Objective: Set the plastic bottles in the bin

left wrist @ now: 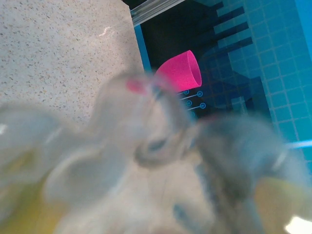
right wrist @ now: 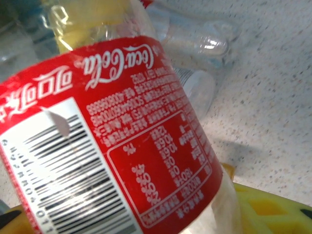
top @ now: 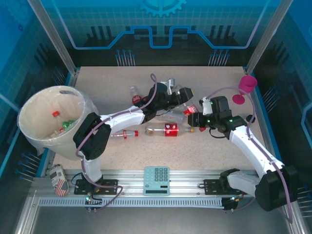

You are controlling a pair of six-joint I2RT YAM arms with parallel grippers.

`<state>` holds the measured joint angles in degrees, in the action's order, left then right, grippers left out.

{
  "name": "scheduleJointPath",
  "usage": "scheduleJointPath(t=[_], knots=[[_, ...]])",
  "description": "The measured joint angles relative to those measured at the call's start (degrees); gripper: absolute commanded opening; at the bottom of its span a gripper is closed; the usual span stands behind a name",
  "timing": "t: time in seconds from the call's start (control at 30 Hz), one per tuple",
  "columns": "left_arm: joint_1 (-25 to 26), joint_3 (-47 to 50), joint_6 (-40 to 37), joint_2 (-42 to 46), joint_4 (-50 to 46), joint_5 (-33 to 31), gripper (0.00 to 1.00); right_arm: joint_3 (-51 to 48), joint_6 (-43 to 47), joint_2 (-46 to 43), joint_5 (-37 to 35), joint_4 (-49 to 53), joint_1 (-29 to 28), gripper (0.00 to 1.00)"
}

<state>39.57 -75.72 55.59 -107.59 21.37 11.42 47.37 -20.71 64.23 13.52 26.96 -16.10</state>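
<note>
- Right gripper (top: 191, 116): clamped on a red-labelled bottle (right wrist: 122, 146). The label crowds the wrist view, with a yellow finger pad (right wrist: 263, 209) under it.
- Right arm: elbow folded low at 5 o'clock, forearm reaching up toward 10 o'clock to mid-table.
- Left gripper (top: 184, 93): fingers spread wide. The wrist view is blurred, so I cannot tell whether anything sits between them.
- Left arm: elbow raised beside the bin (top: 29, 131), forearm stretched toward 2 o'clock, its gripper just at 11 o'clock of the right one.
- Loose bottles: a clear one (top: 174, 116) lies between the grippers, and a second red-labelled one (top: 168, 129) lies flat at 6 o'clock of it.
- Bin: at the table's 9 o'clock edge, with a red-capped bottle (top: 56, 115) and a green bottle (top: 68, 124) inside.
- Pink goblet (top: 246, 87): upright at 2 o'clock.
</note>
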Motion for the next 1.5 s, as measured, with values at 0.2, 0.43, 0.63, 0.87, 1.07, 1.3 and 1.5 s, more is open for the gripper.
scheduleJointPath(t=[0.2, 0.43, 0.63, 0.87, 1.07, 1.3, 1.5], knots=[[-0.1, 0.0, 0.3, -0.2, -0.2, -0.8, 0.71, -0.3, -0.5, 0.1, 0.3, -0.6, 0.0, 0.55], [-0.2, 0.0, 0.0, -0.2, -1.4, -1.7, 0.6, -0.4, -1.0, 0.8, 0.9, -1.8, -0.2, 0.67], [-0.3, 0.0, -0.1, -0.2, -1.8, -1.7, 0.6, -0.1, 0.1, 1.1, 1.5, -0.8, -0.7, 0.94], [-1.6, -3.8, -3.8, -0.2, -7.8, -1.7, 0.6, 5.2, 2.3, -0.9, 1.3, 3.5, 2.8, 1.0], [-4.3, -13.3, -12.0, 0.4, -18.6, -1.5, 0.57, 4.7, -0.2, -6.2, 0.0, 2.5, 7.8, 1.0], [-8.9, -22.6, -20.4, 7.4, -31.3, -0.9, 0.51, -0.2, -4.2, -5.6, 1.4, -0.1, 13.9, 1.0], [-21.2, -23.2, -23.9, 20.7, -40.0, -0.2, 0.51, -1.4, -5.4, -2.4, 3.8, -2.6, 13.9, 1.0]])
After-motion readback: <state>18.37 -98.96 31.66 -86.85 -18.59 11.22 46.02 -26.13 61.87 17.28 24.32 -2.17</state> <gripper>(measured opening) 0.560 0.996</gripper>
